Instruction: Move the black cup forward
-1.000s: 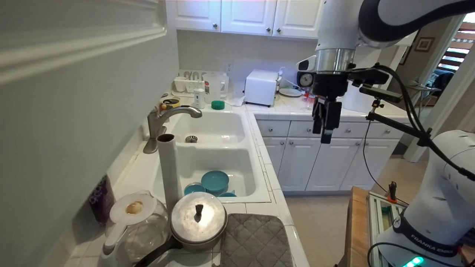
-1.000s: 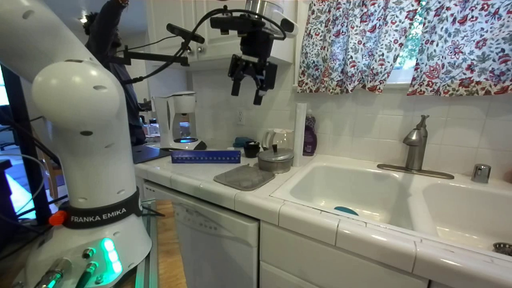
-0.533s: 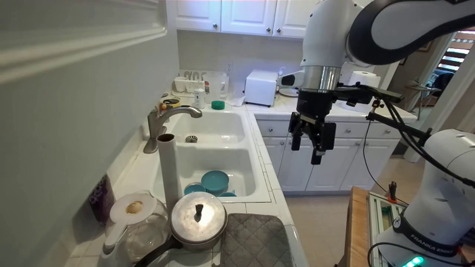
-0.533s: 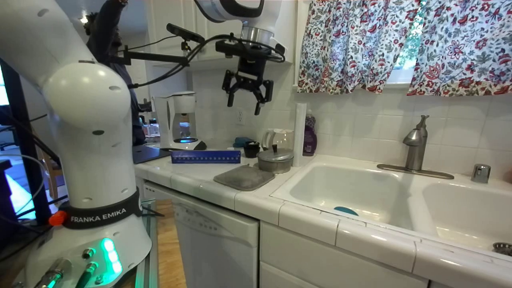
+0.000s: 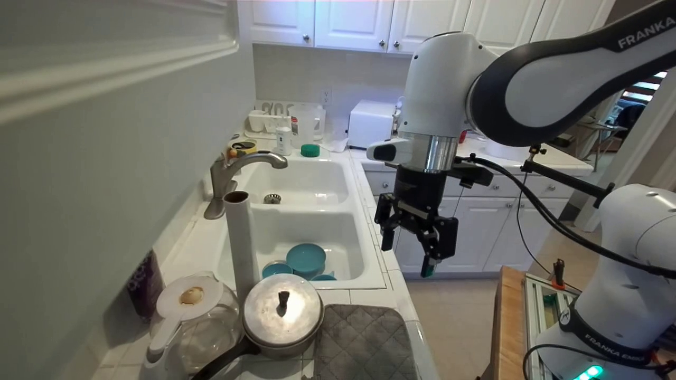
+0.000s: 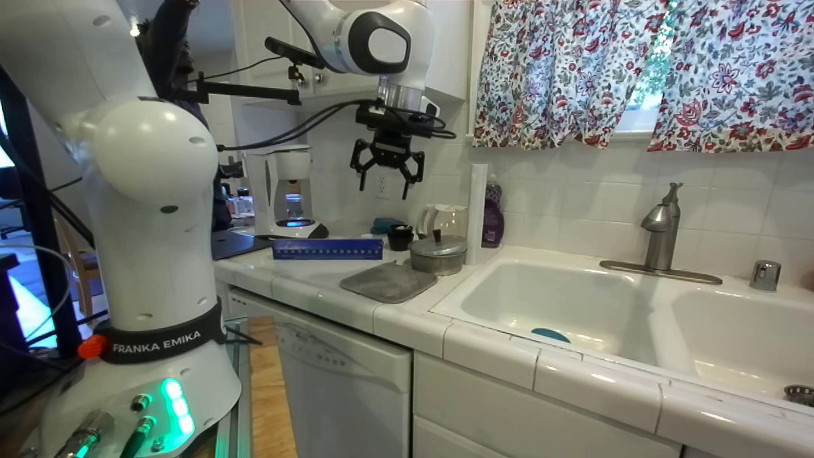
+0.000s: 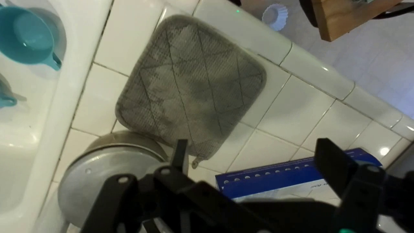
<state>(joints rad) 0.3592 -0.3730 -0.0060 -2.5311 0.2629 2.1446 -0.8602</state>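
With black two-fingered pincer (image 6: pixel 383 193) parted, could misaim, bumping round grey-metal pot (image 6: pixel 439 257), four o'clock from round black cup (image 6: pixel 400 239).

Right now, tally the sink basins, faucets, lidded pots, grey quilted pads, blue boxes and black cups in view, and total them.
Sink basins: 2
Faucet: 1
Lidded pot: 1
Grey quilted pad: 1
Blue box: 1
Black cup: 1
Total: 7
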